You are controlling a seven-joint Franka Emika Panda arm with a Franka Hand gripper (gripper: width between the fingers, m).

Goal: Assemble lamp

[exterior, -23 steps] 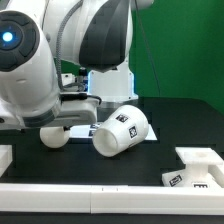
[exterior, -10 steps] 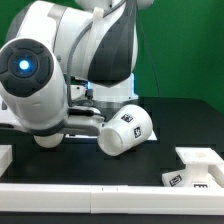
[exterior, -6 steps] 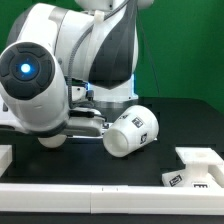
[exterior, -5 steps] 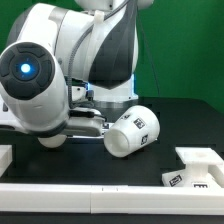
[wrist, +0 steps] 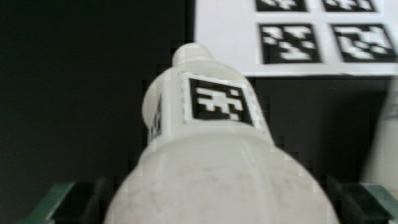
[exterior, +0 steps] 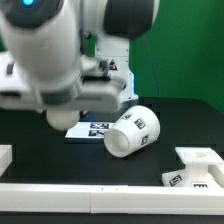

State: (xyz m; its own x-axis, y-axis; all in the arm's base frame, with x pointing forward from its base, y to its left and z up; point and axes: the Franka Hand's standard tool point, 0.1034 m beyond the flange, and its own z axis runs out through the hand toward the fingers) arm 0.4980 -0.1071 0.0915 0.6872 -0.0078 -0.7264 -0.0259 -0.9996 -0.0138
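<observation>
On the black table (exterior: pixel 180 120), the findings run as follows. The marker board (exterior: pixel 92 128) lies flat in the middle, toward the far edge. The shade (exterior: pixel 132 132) lies on its side just beside the board, on the exterior view's right of it, with its open mouth toward the near edge. I cannot tell whether it rests on the board's rim. A white tagged part, which I take for the base (exterior: pixel 195 160), sits at the near edge by the corner on the exterior view's right, well apart from the shade. The bulb (wrist: pixel 214 150) is in my grasp above the table. Its narrow tagged end points away from my wrist and past the board's edge.

Risks, as I judge them:
- I hold the bulb by its round, wide end, and a curved smooth surface may slip or pivot between flat pads, so the narrow end could swing off line.
- The shade is lying down and free to roll. A brush from my arm or from the bulb would send it toward an edge.
- The bulb may meet the base crooked and jam, or tip it.

My hand (wrist: pixel 210 202) is mostly open and clamped on the bulb. One finger (wrist: pixel 71 203) shows on each flank, and the bulb fills the gap between them. It touches nothing else.
</observation>
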